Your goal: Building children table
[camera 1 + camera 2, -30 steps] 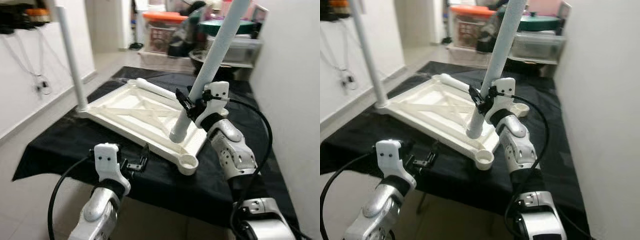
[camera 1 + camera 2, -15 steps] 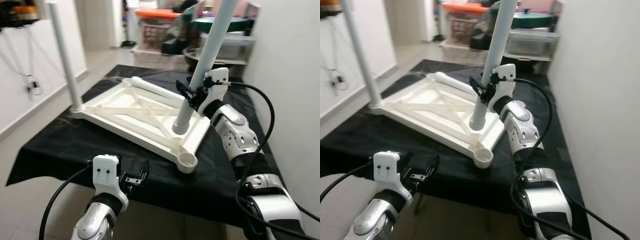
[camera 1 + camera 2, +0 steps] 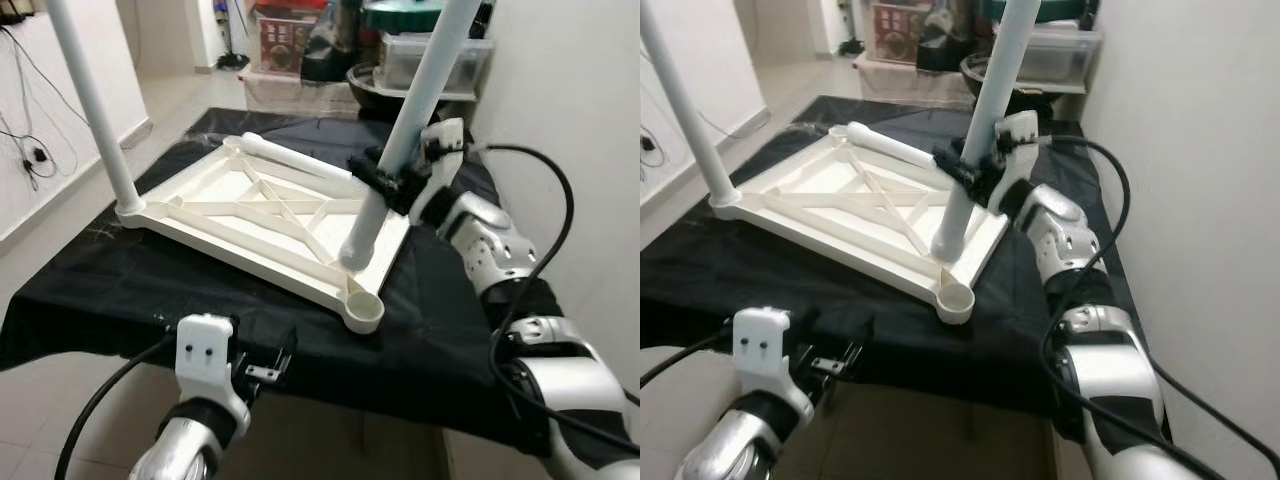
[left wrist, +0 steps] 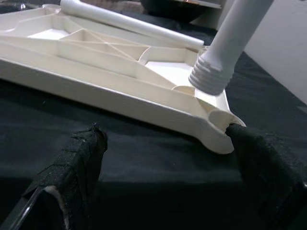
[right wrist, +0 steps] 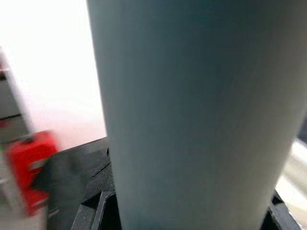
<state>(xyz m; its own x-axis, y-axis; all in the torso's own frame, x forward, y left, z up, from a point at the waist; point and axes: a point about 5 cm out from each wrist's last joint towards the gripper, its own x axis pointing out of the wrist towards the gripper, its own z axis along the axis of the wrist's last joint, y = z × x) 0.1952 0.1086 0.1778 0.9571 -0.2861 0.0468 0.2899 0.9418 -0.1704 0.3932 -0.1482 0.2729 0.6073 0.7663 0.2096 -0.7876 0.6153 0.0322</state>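
A white plastic table top (image 3: 262,226) lies upside down on a black-covered table (image 3: 100,280). One white leg (image 3: 88,100) stands fixed in its far left corner. A loose leg (image 3: 290,160) lies along its far edge. My right gripper (image 3: 385,183) is shut on another white leg (image 3: 400,130), holding it tilted, with its threaded end (image 4: 211,79) hanging just above the frame beside the empty near corner socket (image 3: 365,312). My left gripper (image 3: 262,362) is open, low at the table's front edge, its fingers (image 4: 76,163) apart with nothing between them.
Storage boxes and a dark bowl (image 3: 375,80) crowd the floor and shelf beyond the table. A white wall (image 3: 580,120) runs close along the right. Tiled floor (image 3: 60,190) lies open to the left, with cables on the left wall.
The camera has tilted down and moved closer. My right gripper has carried the leg's lower end slightly down toward the near corner of the frame. My left gripper stays low and open.
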